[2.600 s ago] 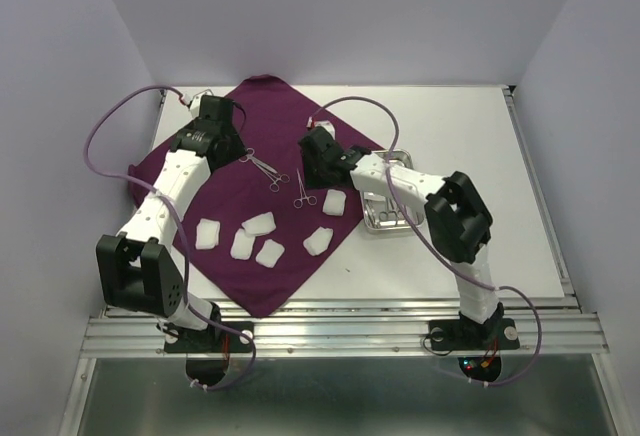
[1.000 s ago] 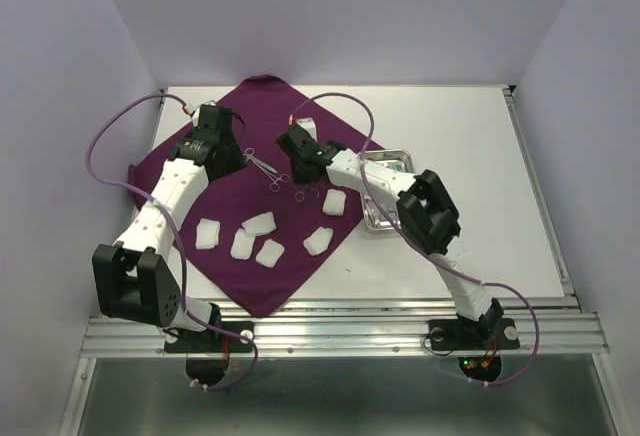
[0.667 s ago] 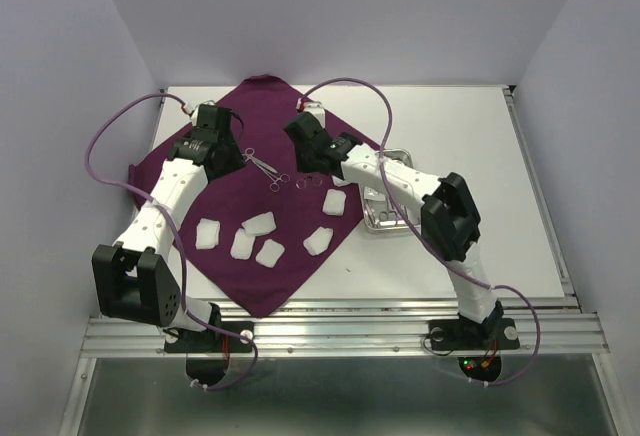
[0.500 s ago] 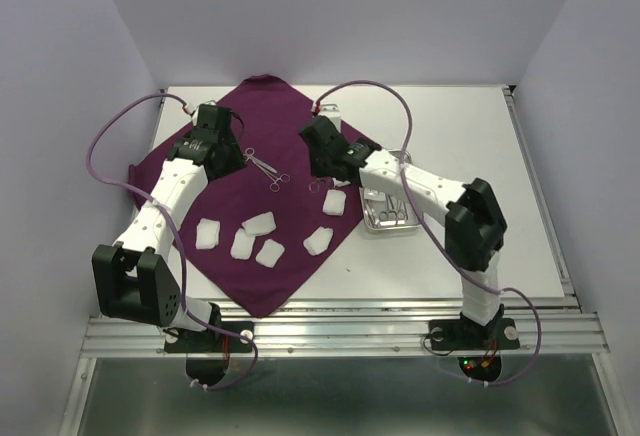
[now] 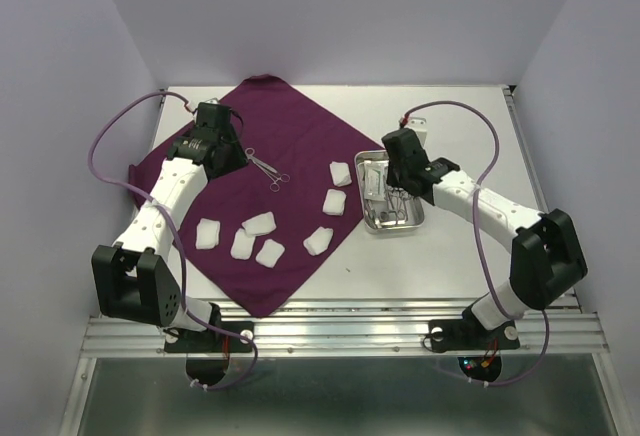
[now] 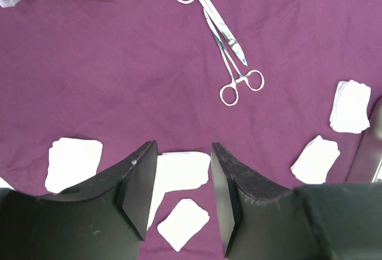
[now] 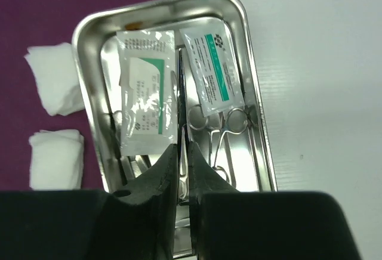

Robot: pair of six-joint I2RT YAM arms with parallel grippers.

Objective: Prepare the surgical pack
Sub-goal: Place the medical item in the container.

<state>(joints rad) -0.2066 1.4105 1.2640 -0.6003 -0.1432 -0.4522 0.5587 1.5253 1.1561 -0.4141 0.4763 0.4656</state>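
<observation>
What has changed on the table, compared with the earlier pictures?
The right gripper left the purple cloth and swung to the right, to above the steel tray. The forceps that lay near the cloth's middle is gone from there and now seems held between its nearly shut fingers. The left gripper, open, the two other instruments and the gauze pads stayed.

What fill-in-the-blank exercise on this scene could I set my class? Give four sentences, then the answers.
The tray holds ___ sealed packets.
The right claw, gripping forceps, hangs above the ___.
The instruments lie on a cloth coloured ___.
The left claw is ___, holding nothing.
Answers: two; tray; purple; open.
</observation>
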